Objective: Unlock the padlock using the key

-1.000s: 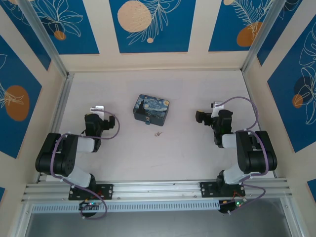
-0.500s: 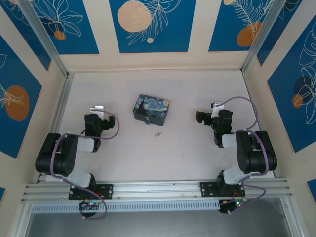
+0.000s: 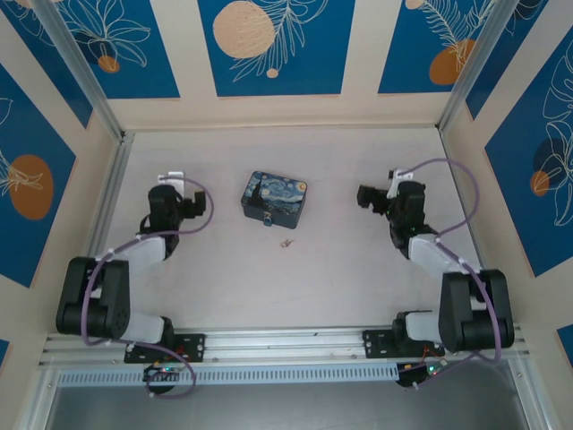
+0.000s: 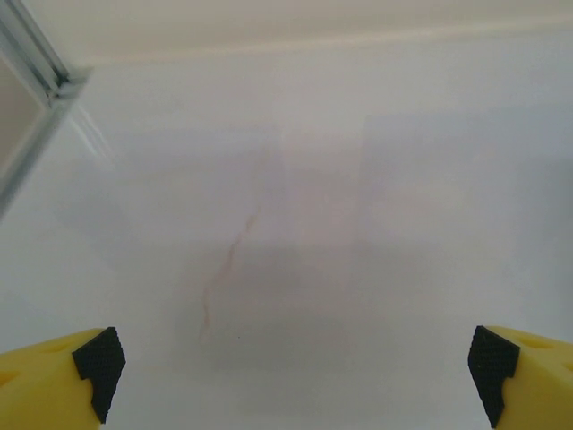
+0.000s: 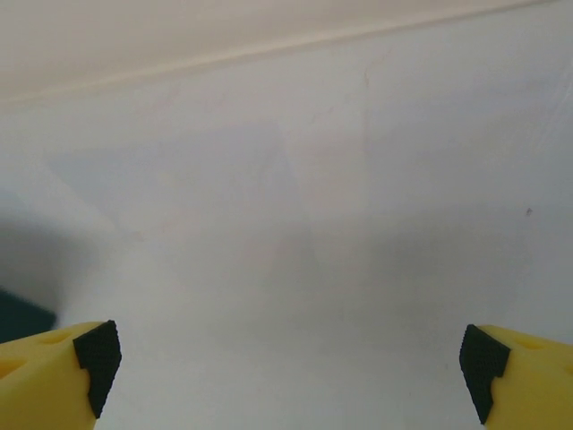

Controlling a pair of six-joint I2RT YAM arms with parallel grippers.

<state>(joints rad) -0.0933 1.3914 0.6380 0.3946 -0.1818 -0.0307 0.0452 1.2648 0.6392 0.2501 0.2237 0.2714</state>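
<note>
The padlock (image 3: 267,219) is a tiny dark blue speck at the front edge of the Starry Night tin (image 3: 275,198), mid-table. The key (image 3: 286,241), a thin grey-brown sliver, lies on the table just right of and nearer than the padlock. My left gripper (image 3: 170,195) hovers well to the left of the tin. My right gripper (image 3: 372,197) hovers to the tin's right. In the left wrist view the left gripper (image 4: 295,376) is open over bare table. The right gripper (image 5: 291,367) is likewise open and empty, its yellow fingers (image 5: 54,372) spread wide.
The aluminium rail (image 3: 112,193) runs along the table's left side and shows in the left wrist view as a rail (image 4: 36,63). Cream walls with blue panels close in the table (image 3: 340,260) at the back and sides. A faint brownish mark (image 4: 224,269) is on the surface.
Both arms have risen, lifting their grippers a little higher above the table. The tin, padlock and key have not moved.
</note>
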